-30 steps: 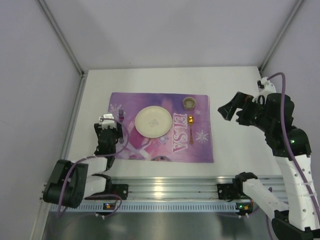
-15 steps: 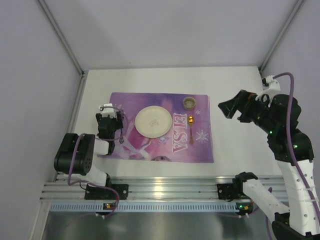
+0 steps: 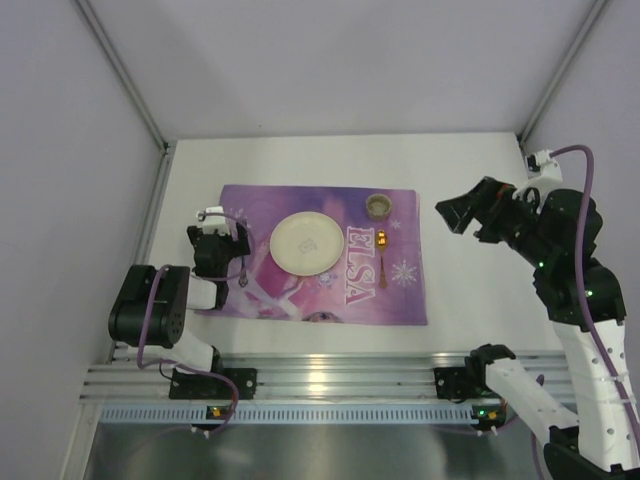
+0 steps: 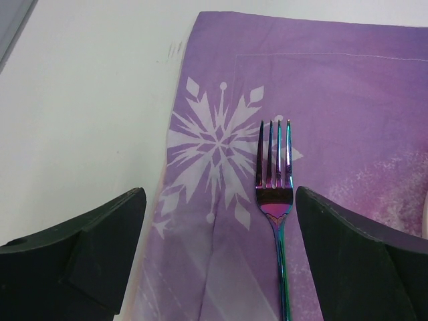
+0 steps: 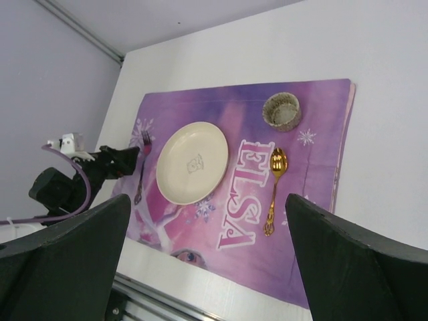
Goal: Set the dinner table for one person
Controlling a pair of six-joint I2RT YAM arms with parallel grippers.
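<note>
Setting down the fork [image 4: 274, 200] on the placemat [image 4: 348, 100]
Holding the left hand [image 4: 219, 194] wide and empty astride it, purple placemat underneath; probably best rising straight up, avoiding brushing the handle.

Fork [image 4: 276, 221]: handle runs off bottom edge of left wrist view, so you can't see its end. From above, too small to make out beside left end effector [image 3: 225, 255]. Cup [image 3: 378, 206]: contents too small to tell. Placemat [image 5: 314, 120]: near right corner hidden behind finger [image 5: 361, 261] of right end effector [image 5: 207, 200].
</note>
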